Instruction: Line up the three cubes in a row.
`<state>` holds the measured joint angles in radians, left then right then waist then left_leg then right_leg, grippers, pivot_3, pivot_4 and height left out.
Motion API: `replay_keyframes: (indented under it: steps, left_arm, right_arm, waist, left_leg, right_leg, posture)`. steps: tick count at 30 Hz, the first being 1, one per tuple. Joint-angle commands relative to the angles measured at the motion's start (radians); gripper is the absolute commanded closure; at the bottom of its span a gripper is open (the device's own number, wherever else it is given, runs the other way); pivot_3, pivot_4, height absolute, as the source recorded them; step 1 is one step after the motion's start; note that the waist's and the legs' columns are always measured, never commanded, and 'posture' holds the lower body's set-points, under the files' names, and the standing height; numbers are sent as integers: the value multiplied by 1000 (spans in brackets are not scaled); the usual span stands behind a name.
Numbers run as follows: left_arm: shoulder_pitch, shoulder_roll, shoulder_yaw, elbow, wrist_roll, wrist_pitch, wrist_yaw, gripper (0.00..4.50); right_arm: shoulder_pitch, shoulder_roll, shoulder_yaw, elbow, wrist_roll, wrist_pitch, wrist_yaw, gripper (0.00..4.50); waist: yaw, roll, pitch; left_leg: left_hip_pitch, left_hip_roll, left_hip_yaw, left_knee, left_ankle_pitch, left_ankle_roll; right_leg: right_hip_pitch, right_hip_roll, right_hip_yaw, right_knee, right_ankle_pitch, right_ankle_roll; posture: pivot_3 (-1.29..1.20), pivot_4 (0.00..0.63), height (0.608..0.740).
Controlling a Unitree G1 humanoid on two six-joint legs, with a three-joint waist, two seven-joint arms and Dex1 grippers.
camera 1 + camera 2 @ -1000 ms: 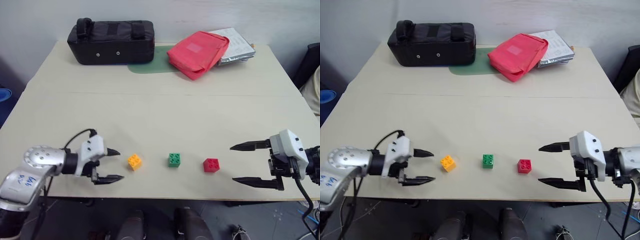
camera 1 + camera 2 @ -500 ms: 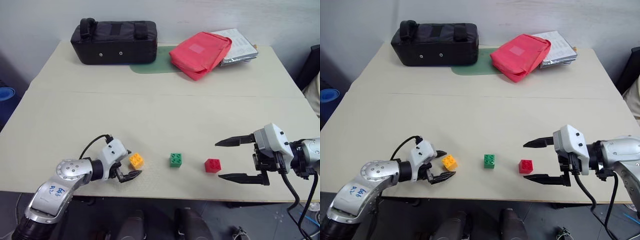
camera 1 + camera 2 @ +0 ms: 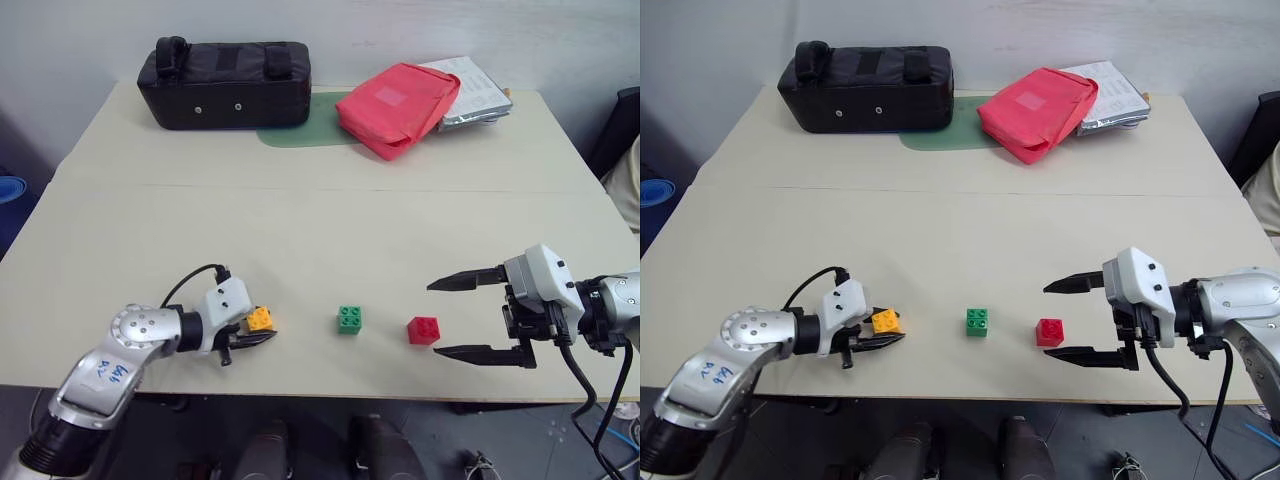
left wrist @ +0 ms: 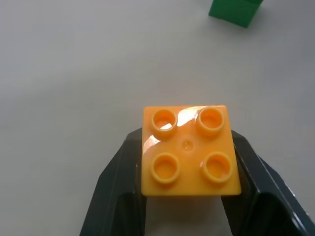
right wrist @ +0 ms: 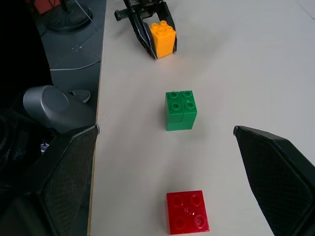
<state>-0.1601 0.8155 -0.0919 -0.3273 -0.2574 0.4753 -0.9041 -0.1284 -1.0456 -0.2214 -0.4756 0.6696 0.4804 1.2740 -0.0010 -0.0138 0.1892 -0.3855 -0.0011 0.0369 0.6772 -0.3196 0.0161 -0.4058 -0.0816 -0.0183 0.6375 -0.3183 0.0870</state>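
Three studded cubes lie in a loose row near the table's front edge: orange-yellow [image 3: 259,318] on the left, green [image 3: 350,319] in the middle, red [image 3: 423,329] on the right. My left gripper [image 4: 186,132] is shut on the orange-yellow cube [image 4: 189,152], one black finger pressed on each side, and the cube rests on the table. My right gripper [image 3: 434,318] is open wide. The red cube [image 5: 187,211] lies on the table below its fingers and touches neither. The green cube [image 5: 180,109] stands free between the two arms.
At the far edge of the table [image 3: 330,230] lie a black bag [image 3: 225,82], a green mat [image 3: 300,132], a red pouch [image 3: 397,106] and a silvery packet [image 3: 470,92]. The cubes sit close to the table's front edge.
My left gripper moved right to the orange-yellow cube and shut on it. The right gripper came left toward the red cube and still stands open.
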Motion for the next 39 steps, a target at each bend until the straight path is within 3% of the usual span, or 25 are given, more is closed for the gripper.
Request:
replay_keyframes:
  steps: [1,4,9,21,24,30,39]
  left_arm:
    - [-78,15,-11,118,8,-183,-134,2965]
    - [-199,5,-57,271,12,-315,-286,2965]
    - [-331,-40,-140,418,61,-395,-394,2965]
    - [-364,-91,-164,457,113,-411,-421,2965]
    - [-365,-100,-149,440,97,-376,-417,2026]
    - [-301,-13,-74,347,33,-329,-462,176]
    - [-160,268,222,246,-178,-173,-592,44]
  right_arm:
    - [10,10,-12,-38,11,-12,-8,0]
    - [29,16,-14,-46,7,-18,-17,0]
    - [55,25,-25,-68,7,-14,-40,0]
    - [75,23,-33,-82,11,-15,-66,0]
    - [58,21,-25,-73,10,-13,-65,0]
    - [81,-4,-61,-44,9,-26,-4,0]
    - [230,-68,-294,157,-11,-78,191,0]
  waist:
    - [3,0,0]
    - [6,0,0]
    - [2,0,0]
    - [3,0,0]
    - [2,0,0]
    - [-2,0,0]
    - [0,0,0]
  left_leg:
    - [0,0,0,0,0,0]
    - [0,0,0,1,0,0]
    - [-2,-1,0,1,0,0]
    - [-2,0,1,4,0,2]
    - [-2,0,1,4,0,2]
    - [-3,0,1,4,0,1]
    - [-2,1,1,3,-1,3]
  right_leg:
    - [0,0,0,0,0,0]
    - [0,-1,-1,0,0,0]
    - [0,0,-1,0,0,0]
    - [-1,2,0,6,0,1]
    - [-1,2,0,6,0,1]
    - [-1,2,0,6,0,1]
    - [-1,1,0,0,0,1]
  posture:
    - [0,150,740]
    - [0,150,740]
    - [0,150,740]
    - [0,150,740]
    - [0,150,740]
    - [0,150,740]
    - [0,150,740]
